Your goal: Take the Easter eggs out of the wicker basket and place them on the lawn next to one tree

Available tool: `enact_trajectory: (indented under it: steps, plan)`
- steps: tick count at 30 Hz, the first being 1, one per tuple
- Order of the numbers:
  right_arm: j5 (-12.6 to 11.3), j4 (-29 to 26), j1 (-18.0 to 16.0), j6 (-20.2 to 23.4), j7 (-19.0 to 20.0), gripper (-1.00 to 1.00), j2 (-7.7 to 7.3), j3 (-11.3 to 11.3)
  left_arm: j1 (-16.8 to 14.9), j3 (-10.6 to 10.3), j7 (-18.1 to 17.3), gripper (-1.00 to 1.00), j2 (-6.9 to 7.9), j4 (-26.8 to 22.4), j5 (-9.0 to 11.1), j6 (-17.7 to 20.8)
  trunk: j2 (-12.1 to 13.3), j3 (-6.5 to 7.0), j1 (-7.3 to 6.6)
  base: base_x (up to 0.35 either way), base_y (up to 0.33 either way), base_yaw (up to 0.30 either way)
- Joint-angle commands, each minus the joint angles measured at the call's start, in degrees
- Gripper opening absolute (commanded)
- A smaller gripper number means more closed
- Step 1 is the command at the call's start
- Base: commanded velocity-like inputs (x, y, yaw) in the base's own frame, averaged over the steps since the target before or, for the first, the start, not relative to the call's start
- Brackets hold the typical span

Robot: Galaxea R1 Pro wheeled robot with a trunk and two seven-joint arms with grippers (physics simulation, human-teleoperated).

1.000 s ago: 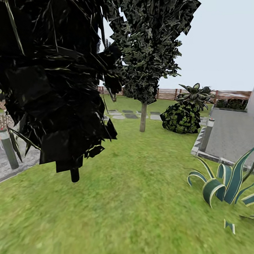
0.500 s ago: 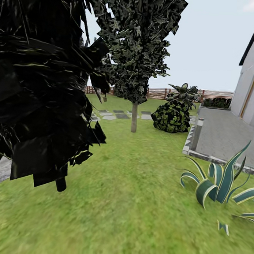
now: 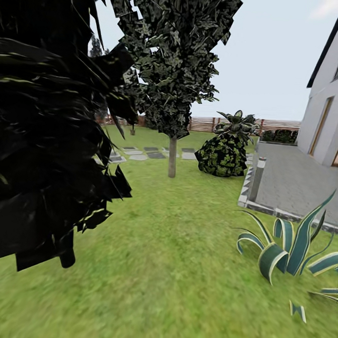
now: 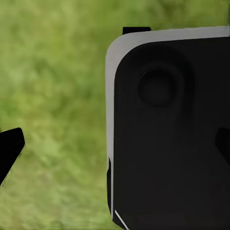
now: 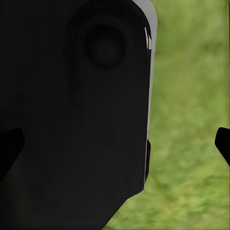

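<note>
Lawn (image 3: 185, 247) extends ahead. Tree (image 3: 172, 157) stands mid-distance, just beside a round bush (image 3: 222, 156). A dark cypress (image 3: 48, 135) stands close at left. Paved patio (image 3: 295, 185) and house (image 3: 326, 121) at right. State of either end effector: open and empty.

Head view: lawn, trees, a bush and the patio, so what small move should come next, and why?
Probably keep turning the base to scan. The lawn around the slim tree, round bush and striped plant holds nothing to pick up, and dark foliage blocks the near left.
</note>
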Motion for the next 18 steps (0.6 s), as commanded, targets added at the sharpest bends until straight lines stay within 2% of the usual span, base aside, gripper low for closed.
enact_trajectory:
  steps: [1, 6, 18]
  plan:
    - [0.0, 0.1, -0.1, 0.1, 0.2, 1.0, -0.01, 0.0, 0.0, 0.0, 0.0, 1.0, 0.0, -0.1, 0.0, 0.0, 0.0, -0.05, 0.03, 0.283, 0.0, -0.278]
    - [-0.1, 0.1, -0.1, 0.2, 0.2, 1.0, -0.11, -0.1, 0.0, 0.0, 0.0, 1.0, 0.01, -0.1, 0.0, 0.0, 0.0, -0.05, 0.03, 0.283, 0.0, -0.223]
    - [-0.1, 0.1, -0.1, 0.2, 0.2, 1.0, -0.26, -0.1, 0.0, 0.0, 0.0, 1.0, 0.01, -0.1, 0.0, 0.0, 0.0, -0.05, 0.03, 0.283, 0.0, -0.014]
